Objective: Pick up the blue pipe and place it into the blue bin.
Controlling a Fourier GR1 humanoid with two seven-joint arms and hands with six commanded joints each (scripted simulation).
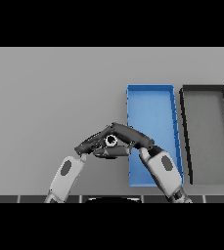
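Near the left wall of the long blue plastic bin (pixel 152 105), on the flat grey bench (pixel 50 97), both dark hands meet. Right hand (pixel 133 135) reaches left, its fingers curled round a small pale ring-ended thing, maybe the blue pipe (pixel 111 141). Left hand (pixel 90 143) leans in, touching, fingers fairly straight. A black bin (pixel 186 136) sits just right.

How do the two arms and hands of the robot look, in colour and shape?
Both forearms are rounded white and grey shells, each with a dark oval patch on top. The left hand and right hand are dark, almost black, with slim fingers. No cables or lettering show.
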